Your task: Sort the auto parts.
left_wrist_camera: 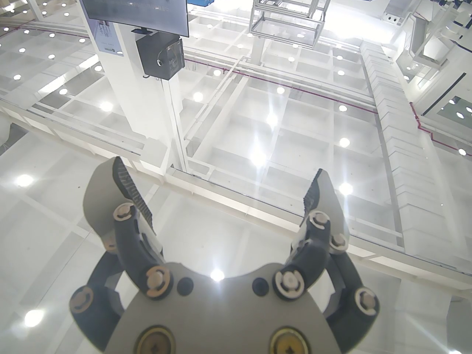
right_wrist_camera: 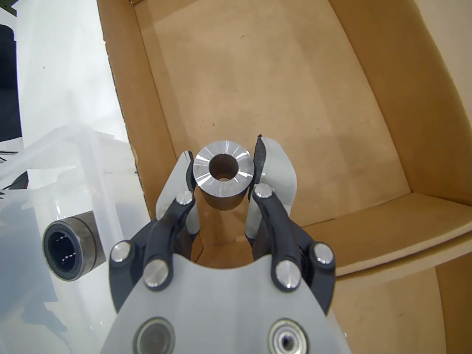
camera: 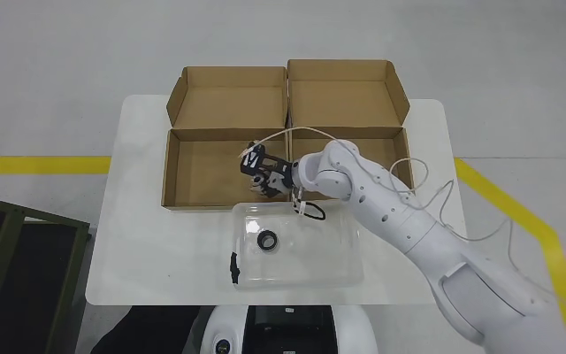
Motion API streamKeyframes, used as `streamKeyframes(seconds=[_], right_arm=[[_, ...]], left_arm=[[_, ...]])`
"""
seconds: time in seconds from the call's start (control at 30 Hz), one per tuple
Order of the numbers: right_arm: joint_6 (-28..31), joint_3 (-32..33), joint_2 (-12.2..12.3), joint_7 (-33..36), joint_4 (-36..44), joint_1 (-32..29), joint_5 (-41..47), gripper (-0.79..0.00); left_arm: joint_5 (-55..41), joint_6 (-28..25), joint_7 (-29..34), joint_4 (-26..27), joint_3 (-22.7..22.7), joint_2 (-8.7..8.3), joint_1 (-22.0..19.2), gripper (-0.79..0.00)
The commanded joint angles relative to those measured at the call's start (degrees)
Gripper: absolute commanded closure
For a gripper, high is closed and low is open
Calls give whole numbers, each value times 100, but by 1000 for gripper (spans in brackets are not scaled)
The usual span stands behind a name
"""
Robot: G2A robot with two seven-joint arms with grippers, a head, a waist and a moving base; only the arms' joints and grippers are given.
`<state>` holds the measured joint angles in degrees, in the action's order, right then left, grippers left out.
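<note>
My right gripper (right_wrist_camera: 223,174) is shut on a silver metal bushing (right_wrist_camera: 223,165), a short cylinder with a round bore. It hangs over the near right part of the left cardboard box (right_wrist_camera: 258,75). From the top camera the right gripper (camera: 262,180) sits above that left box (camera: 190,173), just beyond the clear plastic tray (camera: 340,265). A dark ring-shaped bearing (camera: 267,240) lies in the tray, and this bearing (right_wrist_camera: 70,246) rests on its end. A small black part (camera: 234,267) lies at the tray's left edge. My left gripper (left_wrist_camera: 221,200) is open, pointing up at a ceiling.
A second cardboard box (camera: 354,159) stands to the right of the first, both with lids folded back. The boxes and tray rest on a white table (camera: 133,230). A white cable (camera: 424,190) runs along the right arm.
</note>
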<state>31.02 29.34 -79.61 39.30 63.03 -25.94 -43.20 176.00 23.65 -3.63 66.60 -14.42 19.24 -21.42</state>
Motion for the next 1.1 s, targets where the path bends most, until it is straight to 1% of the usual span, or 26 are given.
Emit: streamKeyframes(seconds=[0.0, 0.3, 0.4, 0.53, 0.6, 0.7, 0.9, 1.0, 1.07], right_arm=[[-22, 16, -22, 113, -35, 22, 34, -175], [-4, 144, -49, 427, -11, 46, 81, -317], [24, 181, -55, 516, 1, 35, 112, -314], [35, 271, -58, 441, 88, 4, 150, -326], [50, 357, -38, 382, 210, -15, 142, -348], [59, 528, 21, 387, 510, -60, 98, -372], [170, 960, 212, 565, 1410, -299, -43, -360], [434, 1125, 313, 716, 1934, -478, -100, -369], [609, 1225, 383, 808, 2263, -626, -182, -391]], left_arm=[[0, 0, 0, 0, 0, 0, 0, -785], [0, 0, 0, 0, 0, 0, 0, -785], [0, 0, 0, 0, 0, 0, 0, -785], [0, 0, 0, 0, 0, 0, 0, -785], [0, 0, 0, 0, 0, 0, 0, -785], [0, 0, 0, 0, 0, 0, 0, -785], [0, 0, 0, 0, 0, 0, 0, -785], [0, 0, 0, 0, 0, 0, 0, -785], [0, 0, 0, 0, 0, 0, 0, -785]])
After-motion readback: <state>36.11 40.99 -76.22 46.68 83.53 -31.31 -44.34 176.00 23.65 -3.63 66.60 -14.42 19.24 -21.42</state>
